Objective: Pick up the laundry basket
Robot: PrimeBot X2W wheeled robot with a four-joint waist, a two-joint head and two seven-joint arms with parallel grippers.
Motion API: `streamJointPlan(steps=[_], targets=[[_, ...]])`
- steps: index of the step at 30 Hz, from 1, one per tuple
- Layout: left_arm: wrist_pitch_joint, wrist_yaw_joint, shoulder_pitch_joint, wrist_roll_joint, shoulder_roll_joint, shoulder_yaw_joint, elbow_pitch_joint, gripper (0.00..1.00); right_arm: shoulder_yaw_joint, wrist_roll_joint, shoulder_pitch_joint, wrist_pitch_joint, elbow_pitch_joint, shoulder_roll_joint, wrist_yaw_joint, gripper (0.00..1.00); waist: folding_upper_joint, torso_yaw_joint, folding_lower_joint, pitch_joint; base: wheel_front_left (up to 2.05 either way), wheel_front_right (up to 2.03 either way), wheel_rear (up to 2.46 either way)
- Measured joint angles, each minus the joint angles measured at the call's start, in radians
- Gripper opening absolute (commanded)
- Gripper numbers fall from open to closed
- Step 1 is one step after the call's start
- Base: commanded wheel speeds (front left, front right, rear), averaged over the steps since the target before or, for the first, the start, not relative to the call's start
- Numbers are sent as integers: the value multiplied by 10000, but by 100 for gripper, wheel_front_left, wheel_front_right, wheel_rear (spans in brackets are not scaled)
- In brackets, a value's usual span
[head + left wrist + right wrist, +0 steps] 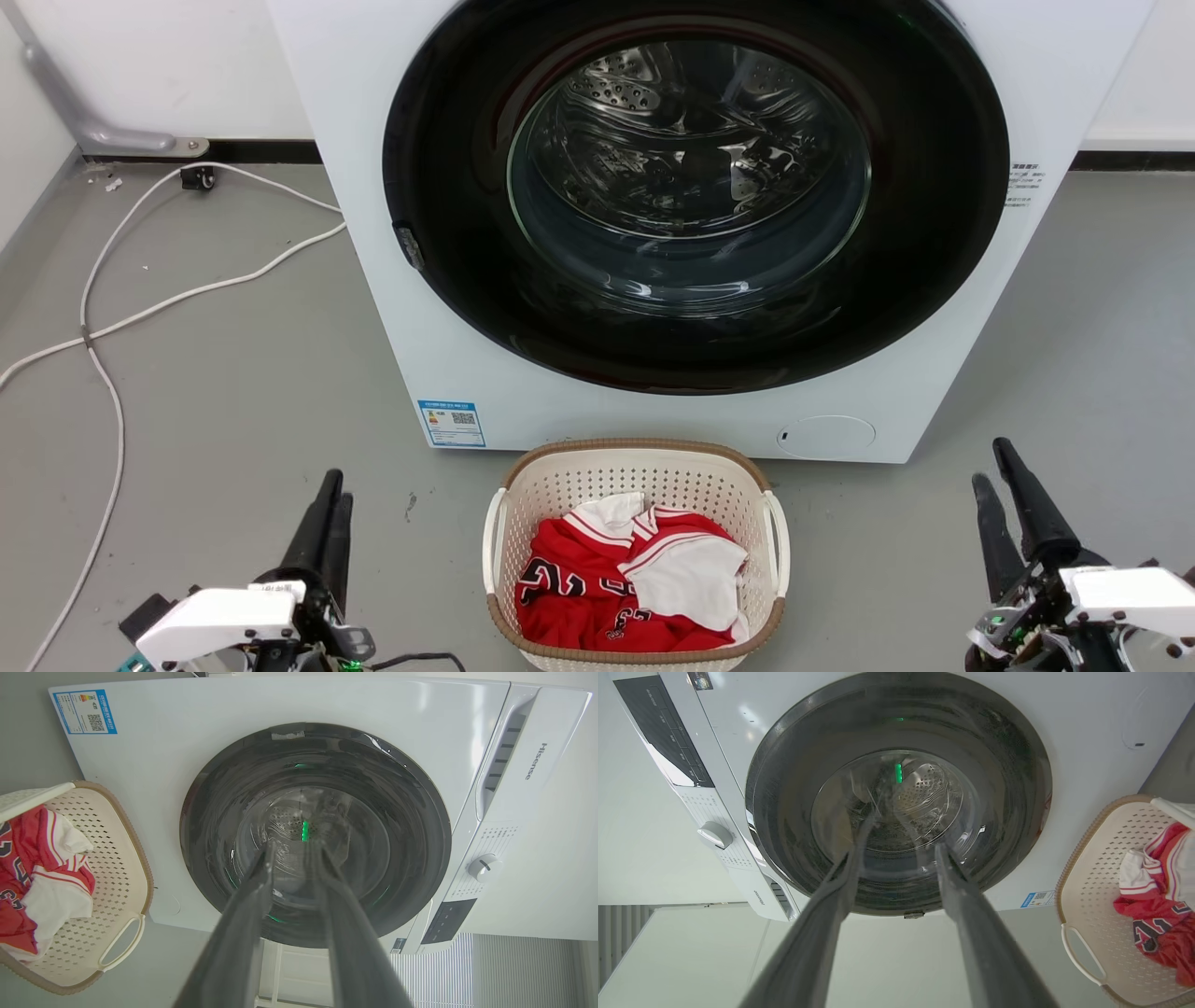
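Note:
The laundry basket is cream-white and perforated, with a brown rim and two white side handles. It stands on the grey floor just in front of the washing machine, and red and white clothes lie in it. My left gripper hovers to the basket's left, fingers apart and empty. My right gripper hovers further off to its right, also open and empty. Neither touches the basket. In the left wrist view the left gripper points at the machine door, with the basket at the left edge. In the right wrist view the right gripper does likewise, with the basket at the right edge.
The white washing machine with its round dark glass door stands directly behind the basket. A white cable trails over the floor at the left. Open grey floor lies on both sides of the basket.

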Motion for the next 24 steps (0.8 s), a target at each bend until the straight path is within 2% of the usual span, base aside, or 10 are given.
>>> streamJointPlan(steps=[4,8,24], targets=[[-186,0,81,194,-6,-33,-63,100,-12,-157,107,-188,15,10,0,100,0,0,0,5,0,0,0],[-395,2,81,869,-4,-54,-259,100,-105,-775,113,-384,-127,10,0,100,0,0,0,17,0,0,0],[-1085,550,80,4454,-2,-784,-1166,100,134,-4953,357,-1081,-1304,12,0,100,0,0,1,106,0,0,0]])
